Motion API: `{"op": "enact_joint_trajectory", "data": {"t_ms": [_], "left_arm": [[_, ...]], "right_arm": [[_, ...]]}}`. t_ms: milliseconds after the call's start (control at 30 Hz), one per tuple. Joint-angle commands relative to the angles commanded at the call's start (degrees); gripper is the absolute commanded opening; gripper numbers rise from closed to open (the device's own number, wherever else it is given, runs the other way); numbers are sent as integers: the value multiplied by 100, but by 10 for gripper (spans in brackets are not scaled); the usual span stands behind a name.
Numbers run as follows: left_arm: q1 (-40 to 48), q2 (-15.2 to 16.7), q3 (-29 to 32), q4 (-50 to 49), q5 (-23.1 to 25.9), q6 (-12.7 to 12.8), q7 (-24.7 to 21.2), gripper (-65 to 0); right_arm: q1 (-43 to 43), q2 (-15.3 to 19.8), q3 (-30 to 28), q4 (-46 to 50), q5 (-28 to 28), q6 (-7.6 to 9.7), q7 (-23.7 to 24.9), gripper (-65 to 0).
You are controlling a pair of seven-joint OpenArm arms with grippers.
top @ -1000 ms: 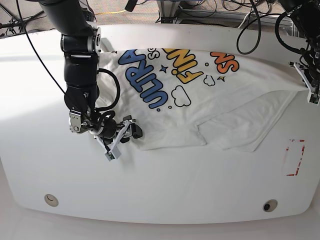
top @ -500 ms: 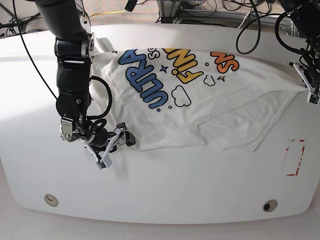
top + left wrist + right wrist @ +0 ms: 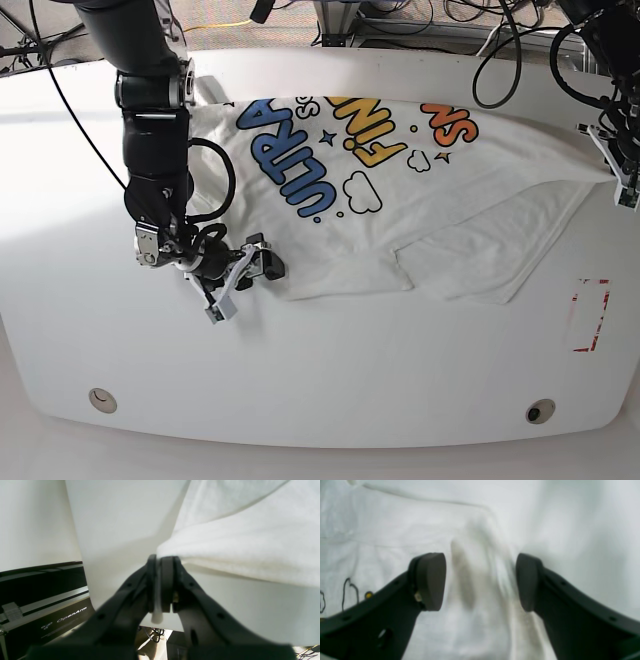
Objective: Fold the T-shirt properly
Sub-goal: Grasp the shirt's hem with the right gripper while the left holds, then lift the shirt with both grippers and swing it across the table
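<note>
Since the half-second-earlier frame, the right gripper (image 3: 262,266) has been shifted right, back against the near-left hem of the T-shirt (image 3: 400,190), roughly where it was a second ago. Its jaws are seen spread wide in the right wrist view, with a rumpled ridge of white cloth lying between the fingertips (image 3: 431,581) but not clamped; nothing is held. A black-outlined cloud print is visible at the left edge of that view.

Left gripper (image 3: 161,585) is closed tight on a thin edge of shirt fabric; a sliver of cloth is pinched between the pads and the sheet is drawn away toward the upper right of the wrist view. In the base view this grip is at the far-right corner of the shirt, unchanged.

T-shirt is spread print-up across the far half of the white table (image 3: 350,380), with one flap folded over at the near right. A red-and-white marker (image 3: 588,314) is seen near the right table edge.
</note>
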Motion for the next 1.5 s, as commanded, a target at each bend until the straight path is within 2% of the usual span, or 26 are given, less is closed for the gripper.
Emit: {"op": "enact_joint_trajectory", "data": {"t_ms": [67,133,167,267,333,367,600,700,800,900,1000,1200,1333,1500], "left_arm": [[0,0,18,0,0,0,0,-650],[0,0,18,0,0,0,0,-650],[0,0,18,0,0,0,0,-650],[0,0,18,0,0,0,0,-650],[-9,0,26,0,0,0,0,-650],[-70,0,35,0,0,0,0,-650],[-668,9,53,18,9,0,9,-650],[-1143,-9,422,53,9,0,35,-650],[-1380,0,501,132,9,0,44,-650],[-1934,-9,835,141,9,0,44,-650],[-2321,-18,1143,158,9,0,44,-650],[-3464,-9,1538,-18,18,0,44,-650],[-4018,-18,1618,-79,18,0,44,-650],[-4835,-26,1626,-237,18,0,44,-650]], "right_arm": [[-97,-18,0,88,-18,-18,9,-243],[-123,-88,0,123,0,-26,18,-301],[-123,-88,9,123,-9,-26,18,-342],[-123,-88,9,123,-35,-26,18,-528],[-114,-88,9,141,-35,-26,9,-628],[-97,-62,9,255,-18,-26,-18,-650],[-132,176,18,1776,0,-26,-923,-650],[-62,360,26,2523,18,-26,-1389,-650],[97,378,343,3007,-35,9,-1811,-650],[519,545,668,3051,18,35,-2066,-650],[888,835,677,3086,26,119,-2259,-650],[1899,1240,651,2954,26,119,-2488,-650],[2549,1477,651,2919,26,119,-2743,-650],[3297,1600,651,2927,26,119,-3033,-650]]}}
